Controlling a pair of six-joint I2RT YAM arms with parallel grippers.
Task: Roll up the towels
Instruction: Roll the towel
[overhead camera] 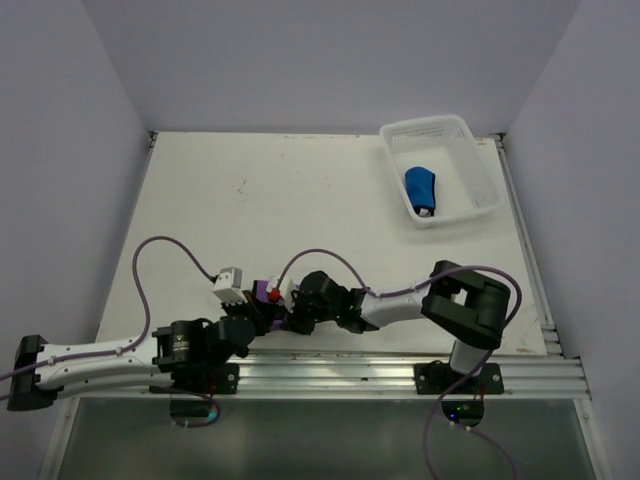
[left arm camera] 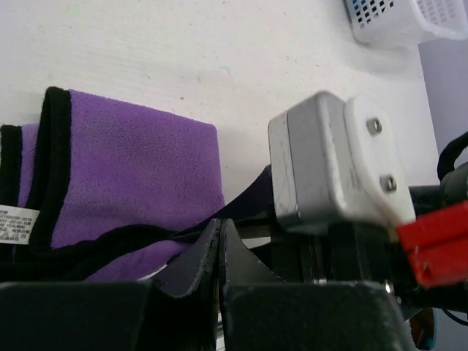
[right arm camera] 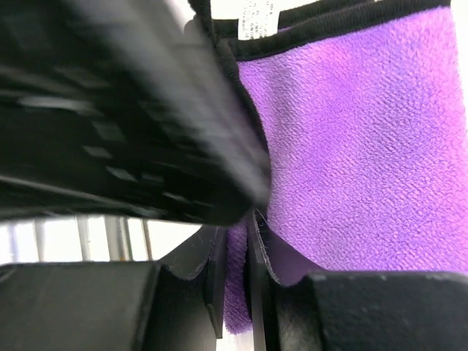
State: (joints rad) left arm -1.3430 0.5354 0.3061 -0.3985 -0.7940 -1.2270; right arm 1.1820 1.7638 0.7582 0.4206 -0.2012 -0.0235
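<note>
We see the purple towel (left arm camera: 131,168) at the near edge of the table (overhead camera: 250,200), between the 2 arms, lying in flat layers with no roll formed in it yet. The left gripper (left arm camera: 220,241) has its fingers pressed together, holding nothing, above the towel, and the right gripper (right arm camera: 238,270) has its fingers nearly together with a fold of the purple cloth between them. The blue towel (overhead camera: 420,187) sits bundled in the white basket (overhead camera: 470,140) at the far right, so we judge 1 of 2 towels done, with the purple one's rolling only beginning.
</note>
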